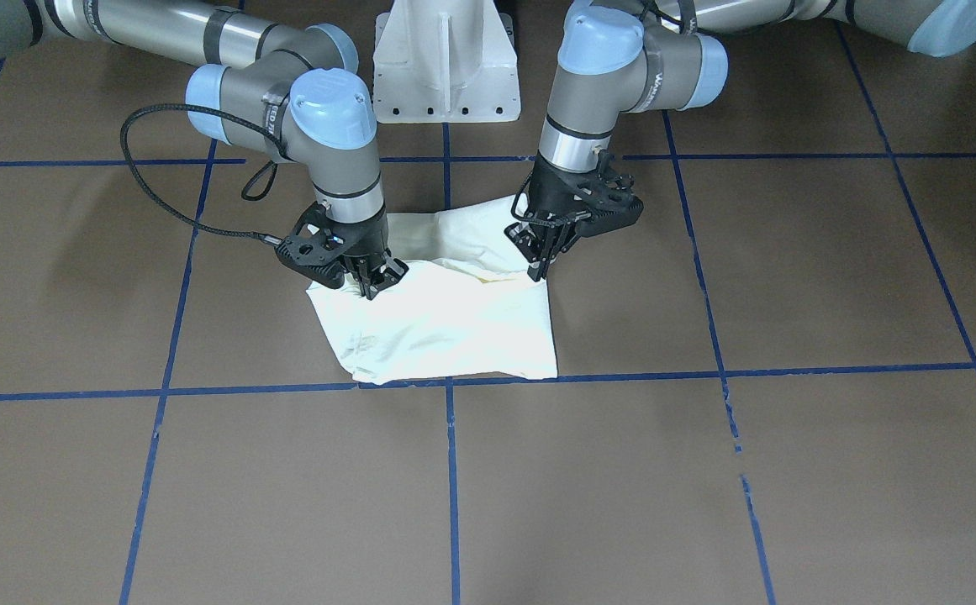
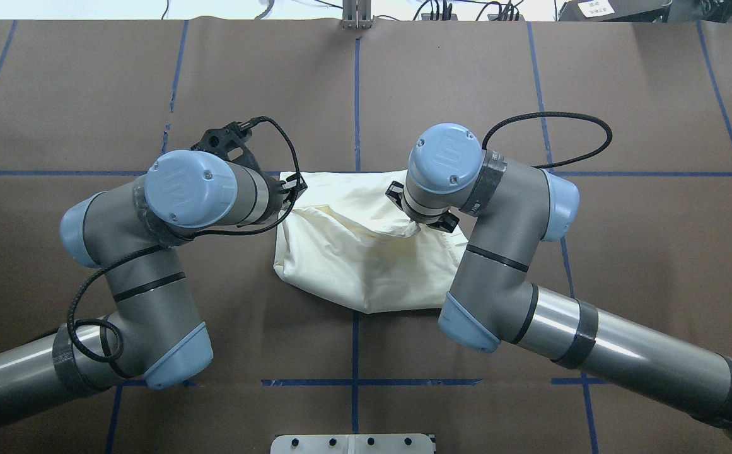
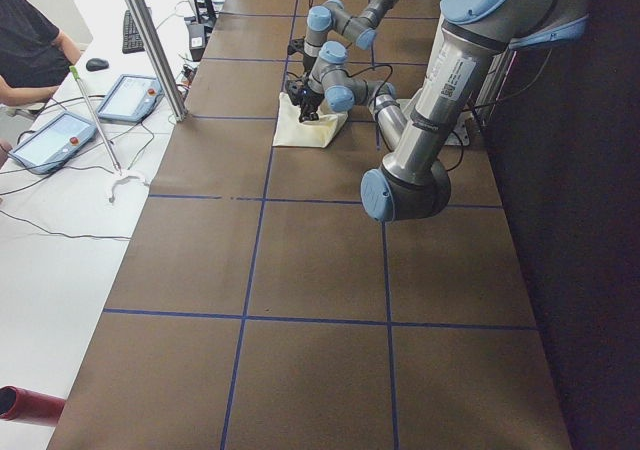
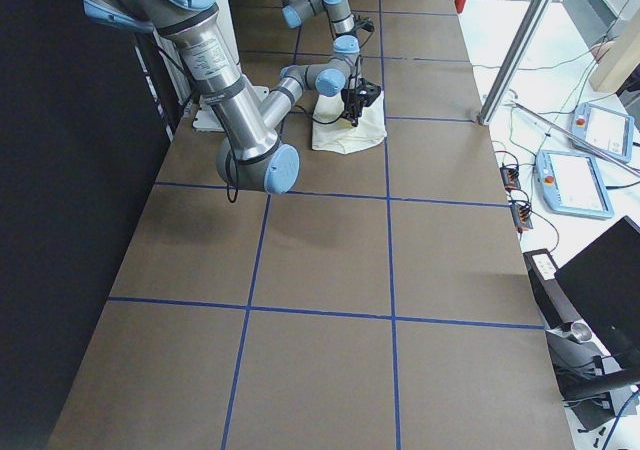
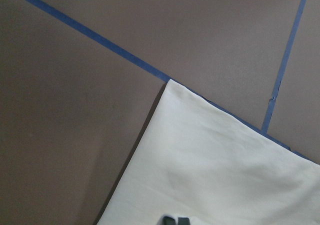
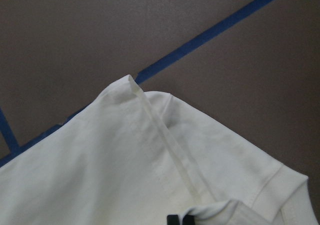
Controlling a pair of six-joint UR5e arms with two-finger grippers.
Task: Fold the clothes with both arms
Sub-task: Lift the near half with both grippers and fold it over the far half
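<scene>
Since it's light and floppy, I'd grab the T-shirt (image 1: 454, 328) by corners; left hand (image 1: 540, 260) and right hand (image 1: 378, 281) each pinch its cloth.

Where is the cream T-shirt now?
In the overhead view the T-shirt lies centrally between the left arm and the right arm, its far edge along a blue tape line.

A brown desk (image 1: 832, 269) gridded with blue tape lines (image 1: 452, 470) stands beside a white side table (image 3: 60, 240) carrying two touch-screen controllers (image 3: 128, 98) and a keyboard (image 3: 133, 30).
</scene>
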